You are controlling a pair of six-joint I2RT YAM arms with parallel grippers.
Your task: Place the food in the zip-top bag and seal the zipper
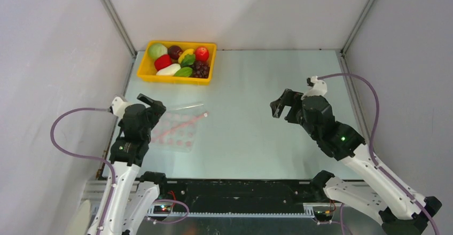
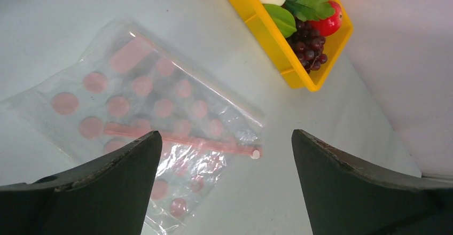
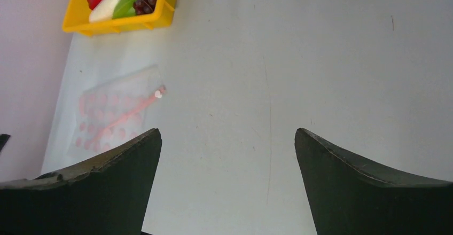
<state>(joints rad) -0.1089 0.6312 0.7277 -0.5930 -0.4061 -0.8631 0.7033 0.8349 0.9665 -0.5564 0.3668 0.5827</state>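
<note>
Your left gripper [image 1: 153,103]: jaws apart, above bag [image 1: 179,130]. Your right gripper [image 1: 279,107]: jaws apart, nothing held. Bag flat on table [image 1: 251,85], left side. Food [image 1: 181,61] in tray [image 1: 143,75], far-left corner.

Yellow tray [image 1: 144,70], pink-dotted clear bag [image 1: 179,131], black grippers

Toy food [image 1: 180,60] in yellow tray [image 1: 173,79], clear pink-dotted zip-top bag [image 1: 179,131] flat nearby

Left arm [image 1: 120,187], right arm [image 1: 368,168]: white links, black joints. Black wedge fingers [image 2: 107,176]. Purple cable [image 1: 52,131] on each. Green LED [image 1: 342,138] on right.
</note>
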